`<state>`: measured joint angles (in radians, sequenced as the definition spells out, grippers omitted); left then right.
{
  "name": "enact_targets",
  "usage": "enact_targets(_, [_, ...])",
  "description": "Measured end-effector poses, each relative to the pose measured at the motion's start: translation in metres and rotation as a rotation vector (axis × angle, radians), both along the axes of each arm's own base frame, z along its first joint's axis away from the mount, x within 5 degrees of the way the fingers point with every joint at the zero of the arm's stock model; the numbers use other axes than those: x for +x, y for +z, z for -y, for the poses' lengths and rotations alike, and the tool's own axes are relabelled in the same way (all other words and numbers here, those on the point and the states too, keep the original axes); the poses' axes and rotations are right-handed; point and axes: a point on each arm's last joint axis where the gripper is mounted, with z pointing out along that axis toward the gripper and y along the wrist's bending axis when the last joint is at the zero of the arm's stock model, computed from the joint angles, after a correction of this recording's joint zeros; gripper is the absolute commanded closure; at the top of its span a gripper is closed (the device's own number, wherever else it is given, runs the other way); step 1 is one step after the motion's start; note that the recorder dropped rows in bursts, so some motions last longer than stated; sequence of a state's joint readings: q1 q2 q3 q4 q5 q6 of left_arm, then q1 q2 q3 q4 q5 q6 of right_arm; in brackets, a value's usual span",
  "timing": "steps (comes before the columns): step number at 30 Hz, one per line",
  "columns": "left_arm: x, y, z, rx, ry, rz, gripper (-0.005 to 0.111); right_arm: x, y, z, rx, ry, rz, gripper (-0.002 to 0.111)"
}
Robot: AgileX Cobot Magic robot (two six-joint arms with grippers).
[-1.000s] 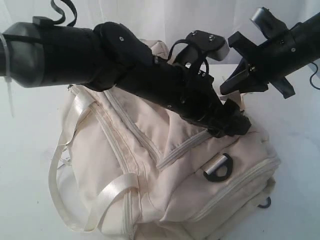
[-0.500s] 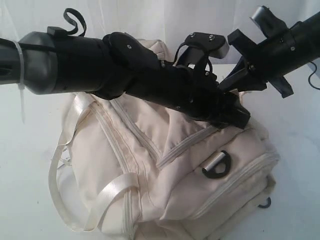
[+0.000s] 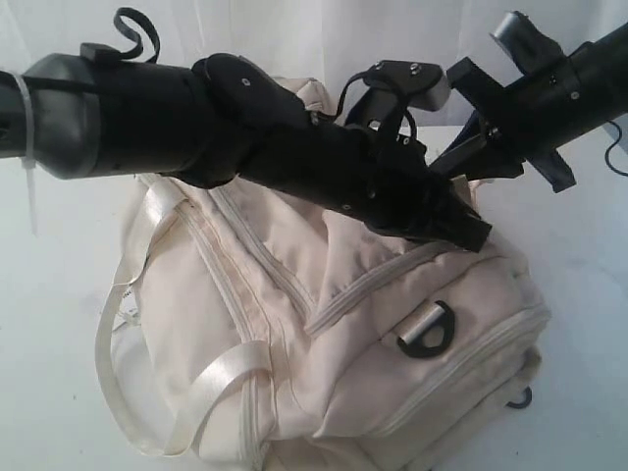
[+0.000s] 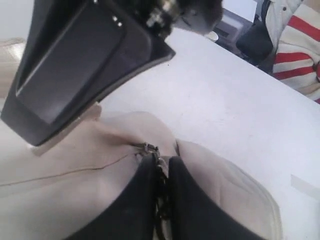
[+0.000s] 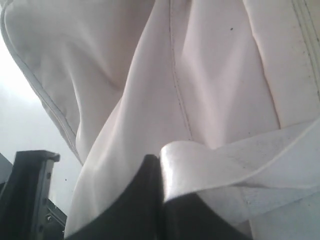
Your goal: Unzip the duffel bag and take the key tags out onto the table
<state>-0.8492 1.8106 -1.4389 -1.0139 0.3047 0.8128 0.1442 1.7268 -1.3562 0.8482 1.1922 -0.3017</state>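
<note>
Exterior view first: the duffel bag point(image 3: 324, 343) sits on the white table point(image 3: 59, 294), and the left gripper point(image 3: 469, 231) reaches right across it and comes down on the top of the bag at its far right end. The right gripper point(image 3: 446, 169) is planted just beside it, at that same end. From here we can't tell how wide either claw is.

What matters for us is the zipper track point(image 3: 373, 283). It runs from the left claw down and to the left across the bag, towards the middle. So we reckon the pull has to follow that line back along the bag, and the left arm is the one already on it.

Left wrist view: the two black fingers point(image 4: 135, 200) are almost together, with the zipper pull point(image 4: 151, 149) pinched between them. It looks like a proper grip, with the zip not opened yet. The bulk of the right claw hangs just beside it.

Right wrist view: that claw is squeezed closed on a fold of white strap point(image 5: 210, 165), which looks like it's anchoring the bag end against the tug.

The key tags don't show in any view. We'd guess they're inside the bag.
</note>
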Motion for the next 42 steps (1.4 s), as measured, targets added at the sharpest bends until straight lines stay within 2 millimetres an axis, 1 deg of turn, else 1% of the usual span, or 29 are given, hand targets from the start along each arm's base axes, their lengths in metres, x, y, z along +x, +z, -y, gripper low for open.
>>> enact_targets(4, [-0.006,0.015,-0.005,-0.019,-0.02,0.023,0.107,0.0,0.0,0.0,0.002,0.001,-0.002,0.108])
enact_targets(8, [-0.011,0.024,-0.01,-0.006,-0.056,0.053,0.107,0.0,0.0,0.0,0.004,0.0,-0.002,0.108])
enact_targets(14, [-0.016,0.023,-0.012,0.029,-0.107,0.056,0.107,0.0,0.0,0.0,0.004,0.003,-0.004,0.108])
enact_targets(24, [-0.022,0.019,-0.015,0.084,-0.168,0.015,0.107,-0.001,0.0,0.0,0.005,0.009,-0.01,0.108])
enact_targets(33, [-0.032,0.024,-0.027,0.178,-0.195,-0.021,0.107,-0.002,0.0,-0.001,0.008,0.013,-0.015,0.108])
enact_targets(42, [-0.039,0.022,-0.033,0.25,-0.249,-0.065,0.107,-0.002,0.0,-0.001,0.008,0.013,-0.015,0.108])
